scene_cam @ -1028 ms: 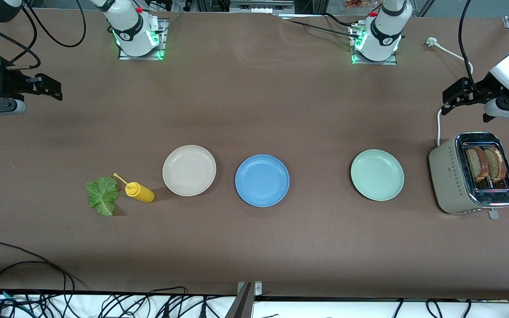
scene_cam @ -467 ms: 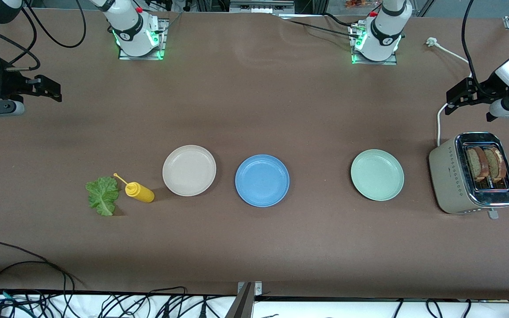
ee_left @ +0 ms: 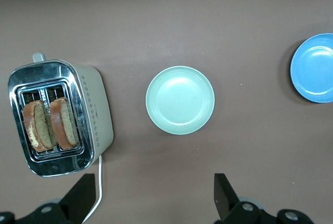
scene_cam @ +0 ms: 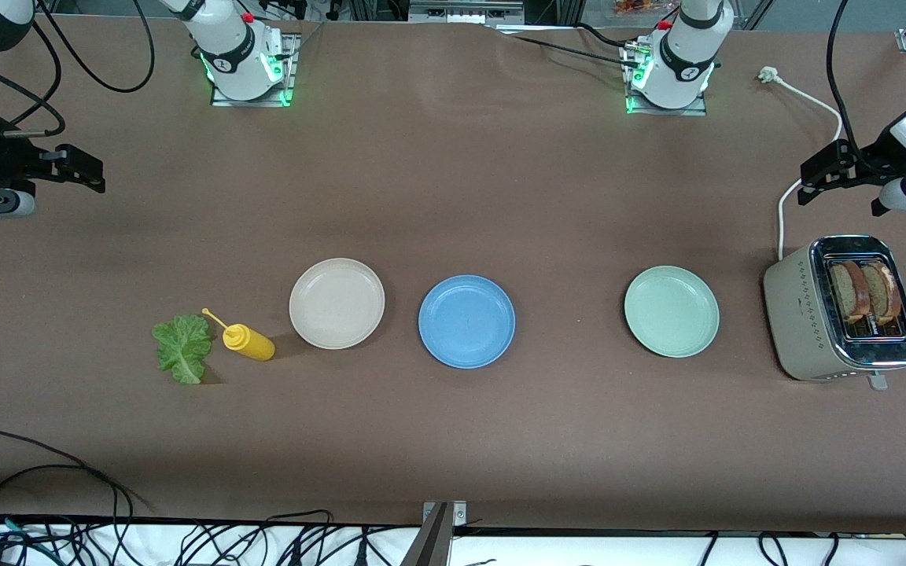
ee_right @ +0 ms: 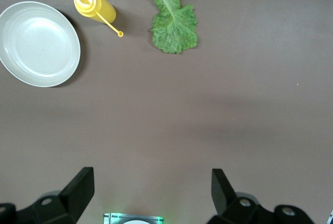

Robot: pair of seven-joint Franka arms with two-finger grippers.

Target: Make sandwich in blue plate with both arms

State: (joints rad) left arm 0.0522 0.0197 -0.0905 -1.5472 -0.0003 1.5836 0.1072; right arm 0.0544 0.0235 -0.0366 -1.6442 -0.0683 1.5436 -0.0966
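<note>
The blue plate [scene_cam: 466, 321] lies bare in the middle of the table and also shows at the edge of the left wrist view [ee_left: 315, 67]. Two brown bread slices [scene_cam: 866, 292] stand upright in the toaster [scene_cam: 803, 318], seen too in the left wrist view [ee_left: 52, 125]. A green lettuce leaf [scene_cam: 182, 348] lies flat at the right arm's end [ee_right: 173, 21]. My left gripper [scene_cam: 826, 171] hangs open over bare table near the toaster's cord, holding nothing [ee_left: 154, 198]. My right gripper [scene_cam: 79, 167] hangs open and empty over bare table [ee_right: 152, 193].
A beige-white plate [scene_cam: 336, 303] lies beside the blue plate, with a yellow squeeze bottle [scene_cam: 248, 342] standing upright between it and the lettuce. A mint-green plate [scene_cam: 672, 310] lies between the blue plate and the toaster. A white cord [scene_cam: 807, 98] runs from the toaster toward the bases.
Both grippers have drifted a little outward toward their own ends of the table. Nothing on the table has moved.
</note>
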